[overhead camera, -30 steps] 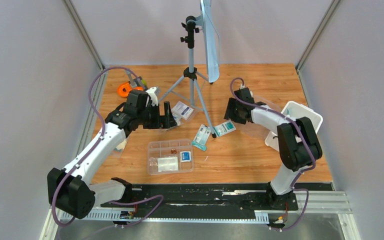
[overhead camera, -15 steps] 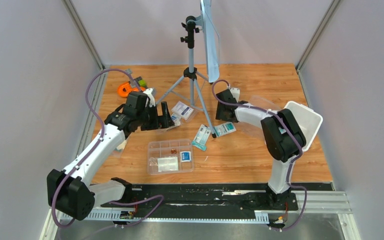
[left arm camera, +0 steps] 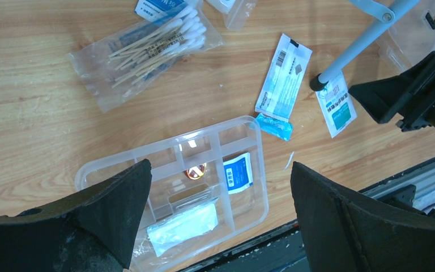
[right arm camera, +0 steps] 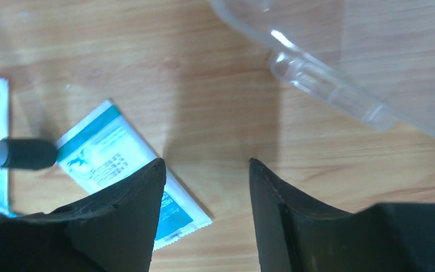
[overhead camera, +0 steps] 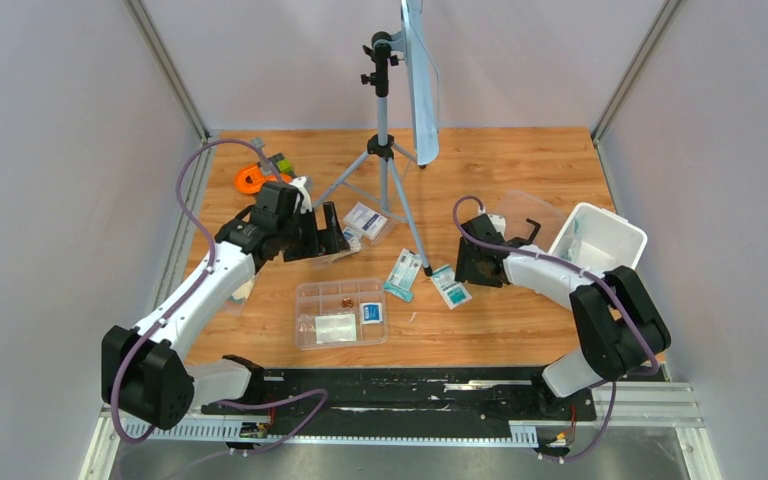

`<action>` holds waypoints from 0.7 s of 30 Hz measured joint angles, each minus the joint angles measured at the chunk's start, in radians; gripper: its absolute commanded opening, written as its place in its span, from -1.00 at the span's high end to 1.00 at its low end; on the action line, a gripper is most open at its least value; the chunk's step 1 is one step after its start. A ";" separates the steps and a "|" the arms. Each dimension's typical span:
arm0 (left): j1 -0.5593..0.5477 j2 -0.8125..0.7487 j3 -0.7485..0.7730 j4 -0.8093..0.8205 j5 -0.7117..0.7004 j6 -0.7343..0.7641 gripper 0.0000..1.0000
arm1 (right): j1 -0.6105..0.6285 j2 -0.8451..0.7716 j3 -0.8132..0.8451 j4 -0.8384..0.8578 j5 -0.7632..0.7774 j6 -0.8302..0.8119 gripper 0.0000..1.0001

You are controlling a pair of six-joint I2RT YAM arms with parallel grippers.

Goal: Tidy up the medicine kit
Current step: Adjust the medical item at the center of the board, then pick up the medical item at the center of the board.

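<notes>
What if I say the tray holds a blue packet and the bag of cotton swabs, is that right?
Not quite. The tray does hold a blue packet, but the bag of cotton swabs is not in it. The bag lies on the table, outside the tray. The left wrist view shows this.

Right gripper (overhead camera: 467, 270) sits low just beside a teal-white packet (overhead camera: 450, 288), right of the divided tray (overhead camera: 306, 300).

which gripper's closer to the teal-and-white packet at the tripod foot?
Right. The right gripper is at the packet, one finger overlapping its corner; the left gripper is beyond the tripod leg, near the cotton swab bag.
</notes>
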 measured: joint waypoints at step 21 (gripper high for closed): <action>0.001 0.008 -0.015 0.010 -0.002 -0.003 -0.99 | 0.060 0.054 0.050 0.084 -0.326 -0.232 -0.31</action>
